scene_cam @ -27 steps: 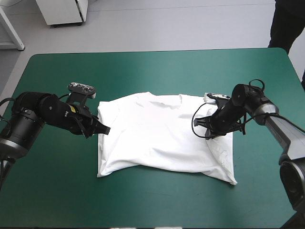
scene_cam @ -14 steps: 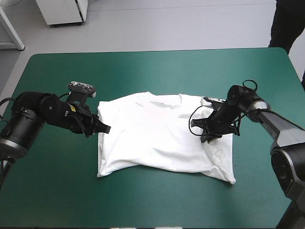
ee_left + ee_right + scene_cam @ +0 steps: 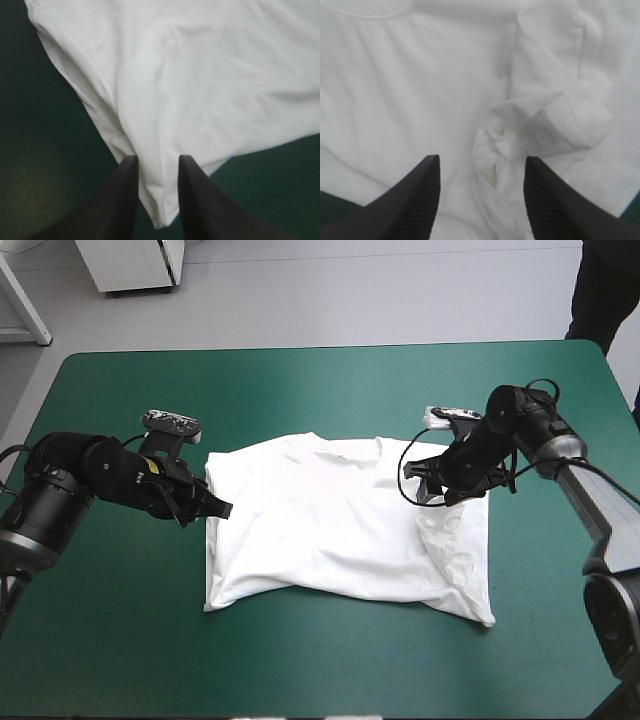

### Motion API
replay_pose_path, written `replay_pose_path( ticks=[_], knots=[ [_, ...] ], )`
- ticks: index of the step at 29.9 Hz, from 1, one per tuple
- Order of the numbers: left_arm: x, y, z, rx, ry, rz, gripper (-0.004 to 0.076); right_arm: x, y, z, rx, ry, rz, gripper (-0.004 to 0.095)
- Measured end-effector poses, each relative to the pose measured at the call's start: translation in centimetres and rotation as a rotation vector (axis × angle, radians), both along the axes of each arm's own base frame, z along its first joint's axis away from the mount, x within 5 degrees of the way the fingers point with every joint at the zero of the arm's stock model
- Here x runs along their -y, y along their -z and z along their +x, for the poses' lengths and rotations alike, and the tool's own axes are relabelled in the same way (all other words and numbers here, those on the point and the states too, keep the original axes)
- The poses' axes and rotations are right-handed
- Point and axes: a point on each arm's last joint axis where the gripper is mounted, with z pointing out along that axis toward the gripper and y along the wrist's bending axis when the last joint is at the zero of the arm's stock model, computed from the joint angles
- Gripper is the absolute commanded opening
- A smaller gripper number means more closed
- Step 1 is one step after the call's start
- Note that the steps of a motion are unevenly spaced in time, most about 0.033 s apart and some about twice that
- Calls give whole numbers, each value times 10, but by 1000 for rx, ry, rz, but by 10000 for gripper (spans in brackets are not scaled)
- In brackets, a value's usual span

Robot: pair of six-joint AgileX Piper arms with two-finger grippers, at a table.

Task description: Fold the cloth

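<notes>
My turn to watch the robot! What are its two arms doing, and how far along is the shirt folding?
Left end effector: partly open above the T-shirt at its left edge, high over the table.
Right end effector: open, above a bunched-up lump on the shirt's right side.
T-shirt: spread mostly flat mid-table, collar toward the far edge.
Done: spreading, roughly.
Left: probably flatten the lump, then make the folds.
</notes>
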Motion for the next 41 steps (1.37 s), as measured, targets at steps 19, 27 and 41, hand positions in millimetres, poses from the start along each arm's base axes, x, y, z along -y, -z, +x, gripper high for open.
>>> replay_pose_path(
  ticks=[19, 27, 41],
  knots=[
    [-1, 2, -5, -48, 45, 35, 283, 42, -102, -123, 349, 22, -128, 439],
    [17, 46, -23, -186, 139, 103, 295, 47, -84, -148, 296, 65, -122, 439],
    [23, 120, -51, -287, 119, 260, 295, 48, -85, -150, 298, 72, -118, 420]
  ],
)
